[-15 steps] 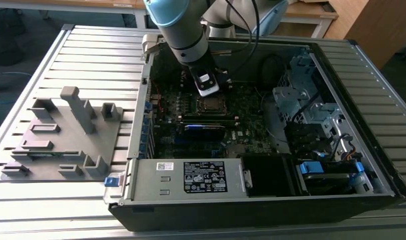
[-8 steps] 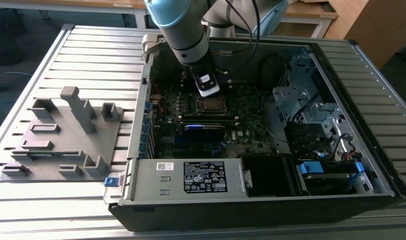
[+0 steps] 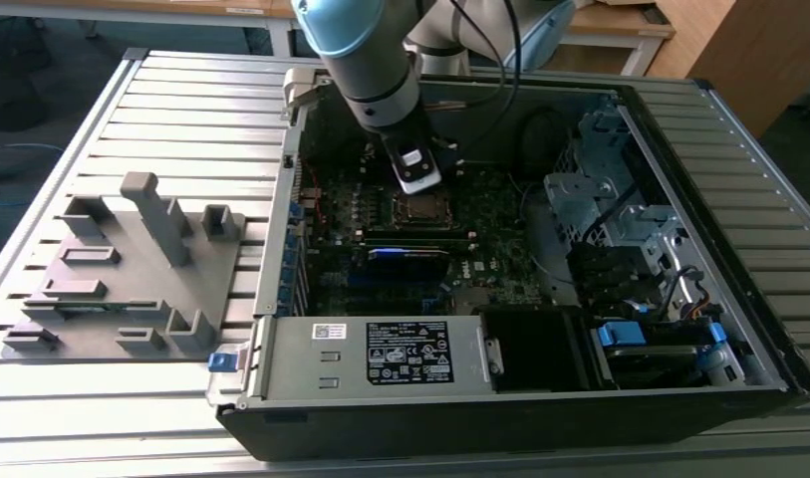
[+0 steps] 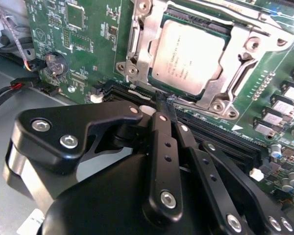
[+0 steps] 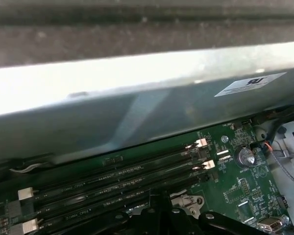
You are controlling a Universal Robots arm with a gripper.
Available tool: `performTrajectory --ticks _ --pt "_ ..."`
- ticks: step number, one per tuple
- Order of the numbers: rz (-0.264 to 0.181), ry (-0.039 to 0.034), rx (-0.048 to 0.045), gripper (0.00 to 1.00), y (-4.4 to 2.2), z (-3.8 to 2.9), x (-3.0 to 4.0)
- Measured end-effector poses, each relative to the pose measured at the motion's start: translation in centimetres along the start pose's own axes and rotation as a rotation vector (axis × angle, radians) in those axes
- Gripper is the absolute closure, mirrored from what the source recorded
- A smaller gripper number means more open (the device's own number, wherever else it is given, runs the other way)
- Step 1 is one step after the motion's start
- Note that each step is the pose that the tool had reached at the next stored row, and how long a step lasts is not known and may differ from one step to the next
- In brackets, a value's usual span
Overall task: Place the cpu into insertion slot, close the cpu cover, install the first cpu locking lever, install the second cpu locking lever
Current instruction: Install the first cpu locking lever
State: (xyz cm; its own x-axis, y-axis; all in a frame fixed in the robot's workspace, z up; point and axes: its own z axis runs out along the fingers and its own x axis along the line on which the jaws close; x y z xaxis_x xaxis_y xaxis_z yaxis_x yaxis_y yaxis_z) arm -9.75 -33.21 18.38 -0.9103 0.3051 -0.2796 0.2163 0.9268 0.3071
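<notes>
In the second wrist view the cpu [image 4: 188, 56], a square chip with a silver-grey top, lies flat in the insertion slot [image 4: 159, 90]. The cpu cover [image 4: 237, 51] is folded down around it. A thin metal locking lever [image 4: 201, 108] runs along the socket's edge beside the memory slots. Another lever [image 4: 225, 7] lies along the opposite edge. My gripper [image 4: 161, 100] is shut, and its black tips meet right at the end of the nearer lever. In the exterior view the gripper [image 3: 418, 181] hangs just above the socket [image 3: 424, 209] inside the open computer case.
Long black memory slots [image 5: 112, 181] run beside the socket, and a coin battery [image 4: 54, 63] sits on the board. The case walls, a power supply [image 3: 378, 354] and a drive cage [image 3: 604, 199] close in around the board. A grey fixture [image 3: 126, 269] stands on the slatted table at the exterior view's left.
</notes>
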Motion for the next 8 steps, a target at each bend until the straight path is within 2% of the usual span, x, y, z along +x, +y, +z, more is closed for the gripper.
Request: performTrajectory --ticks 8 --pt "0.0 0.0002 0.0007 0.9 0.09 0.07 -0.32"
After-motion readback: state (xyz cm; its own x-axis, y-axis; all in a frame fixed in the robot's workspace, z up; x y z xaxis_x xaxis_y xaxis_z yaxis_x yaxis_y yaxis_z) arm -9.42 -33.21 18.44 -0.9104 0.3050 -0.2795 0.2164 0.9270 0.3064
